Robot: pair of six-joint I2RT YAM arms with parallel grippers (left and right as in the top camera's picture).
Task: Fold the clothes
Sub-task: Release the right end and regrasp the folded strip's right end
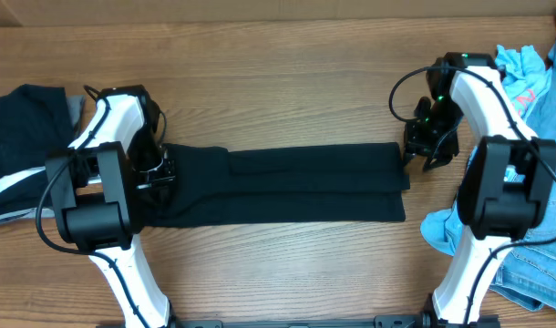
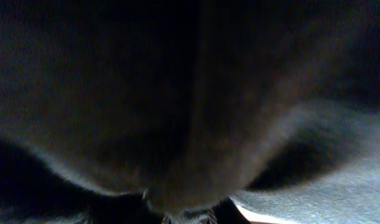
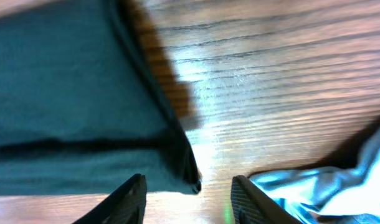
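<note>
Across the middle of the overhead frame, the wooden surface [image 1: 287, 64] carried the black garment [image 1: 287, 182]. It was laid out as a long horizontal band, seemingly already doubled lengthwise, with a fold line along its upper part. At the left edge of the frame sat a dark pile of clothes [image 1: 23, 118], and at the right edge a heap of blue clothes [image 1: 533, 246], both apart from the band.

The left end effector [image 1: 159, 169] sat low on the cloth at the band's left end. Its wrist view was filled with dark fabric, so I cannot tell whether it was parted or what it held. The right end effector [image 1: 428, 150] was just off the band's right end. In its wrist view the fingers [image 3: 124, 199] stood well apart with nothing pinched, and the garment's corner lay at the gap between their tips.

The step in hand appeared to be taking hold of both ends for a crosswise fold. The next move likely called for the right end effector to close on every layer at that corner. Both arms would then need to lift evenly so the lower layers did not drag.
</note>
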